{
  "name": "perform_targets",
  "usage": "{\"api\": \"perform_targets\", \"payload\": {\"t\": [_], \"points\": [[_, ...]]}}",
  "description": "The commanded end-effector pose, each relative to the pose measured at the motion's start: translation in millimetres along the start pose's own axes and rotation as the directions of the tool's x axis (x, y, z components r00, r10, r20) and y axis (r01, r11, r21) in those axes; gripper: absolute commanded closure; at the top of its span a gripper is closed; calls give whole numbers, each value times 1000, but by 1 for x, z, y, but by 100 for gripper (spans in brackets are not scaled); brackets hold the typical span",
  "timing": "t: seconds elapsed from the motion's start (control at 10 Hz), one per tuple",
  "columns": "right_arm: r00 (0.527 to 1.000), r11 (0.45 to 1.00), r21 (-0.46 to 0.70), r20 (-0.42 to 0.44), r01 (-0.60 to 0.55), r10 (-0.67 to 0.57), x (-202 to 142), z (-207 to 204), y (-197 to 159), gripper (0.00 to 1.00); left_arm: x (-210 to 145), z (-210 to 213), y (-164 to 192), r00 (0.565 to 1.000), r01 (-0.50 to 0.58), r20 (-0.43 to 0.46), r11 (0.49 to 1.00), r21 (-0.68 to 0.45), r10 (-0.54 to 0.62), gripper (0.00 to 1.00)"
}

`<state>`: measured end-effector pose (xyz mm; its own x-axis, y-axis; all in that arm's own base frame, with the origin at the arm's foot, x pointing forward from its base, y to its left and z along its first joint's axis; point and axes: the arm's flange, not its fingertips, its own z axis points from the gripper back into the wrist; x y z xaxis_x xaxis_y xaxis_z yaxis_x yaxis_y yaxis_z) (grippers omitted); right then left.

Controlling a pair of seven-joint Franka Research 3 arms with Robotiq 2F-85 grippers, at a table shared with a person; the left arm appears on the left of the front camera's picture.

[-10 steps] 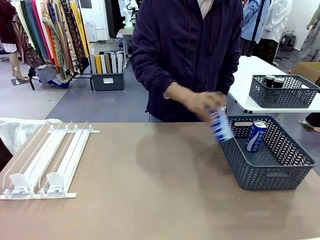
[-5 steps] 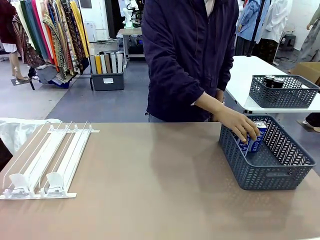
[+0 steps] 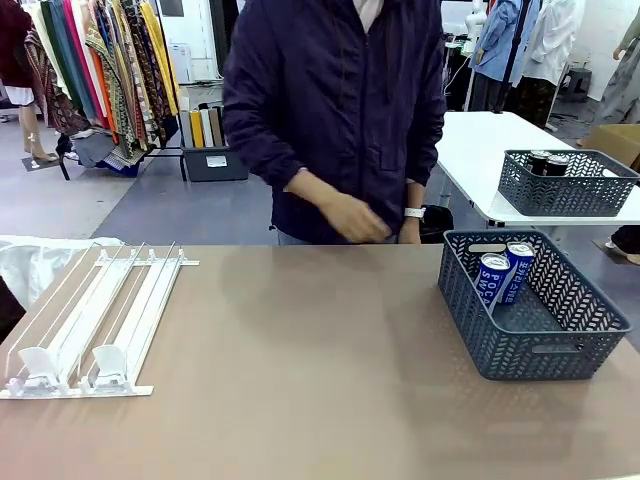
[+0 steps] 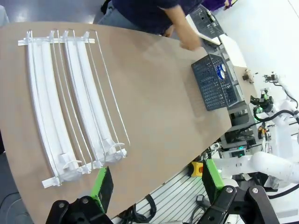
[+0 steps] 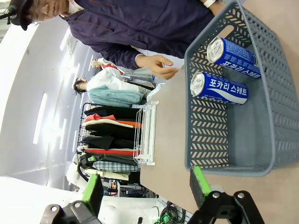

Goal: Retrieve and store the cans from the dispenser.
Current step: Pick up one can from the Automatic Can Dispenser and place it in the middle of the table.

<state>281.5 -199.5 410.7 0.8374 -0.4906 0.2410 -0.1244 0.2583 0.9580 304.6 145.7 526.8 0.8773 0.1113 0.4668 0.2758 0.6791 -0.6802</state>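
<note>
Table (image 3: 300, 380) runs brown and matte under me, with a person (image 3: 340, 110) in a dark jacket at its far side. Beyond them stand a rack of hanging clothes (image 3: 100, 70) at far left and a white table at far right carrying a second grey basket (image 3: 565, 185) with dark cans inside.

On my table the dispenser (image 3: 95, 325) lies flat at the left, its white rails running toward me and 2 pusher blocks sitting at its front lip; its lanes hold no cans. A grey basket (image 3: 530, 305) sits at the right, with 2 blue-and-white cans (image 3: 503, 278) leaning side by side against its far-left wall. The person's hand (image 3: 355, 218) hangs at the far edge, holding nothing.

My left wrist camera looks down the dispenser's whole length, the pushers nearest my left gripper (image 4: 156, 179), whose fingers are spread wide with nothing between them; the basket is far off across the table there. My right wrist camera makes the cans' lettering readable, and shows my right gripper (image 5: 145, 184) released too, its green pads wide apart, hovering just outside the basket's near wall, the cans well beyond it.
</note>
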Motion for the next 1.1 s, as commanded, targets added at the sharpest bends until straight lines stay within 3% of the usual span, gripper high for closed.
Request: {"api": "perform_targets", "payload": {"t": [0.0,1.0], "points": [[1000,1000,5,-4,2,-2,0,2,4,0,0,1,-1,1000,0,11,1000,-16,0,0],[1000,1000,5,-4,2,-2,0,2,4,0,0,1,-1,1000,0,11,1000,-16,0,0]]}}
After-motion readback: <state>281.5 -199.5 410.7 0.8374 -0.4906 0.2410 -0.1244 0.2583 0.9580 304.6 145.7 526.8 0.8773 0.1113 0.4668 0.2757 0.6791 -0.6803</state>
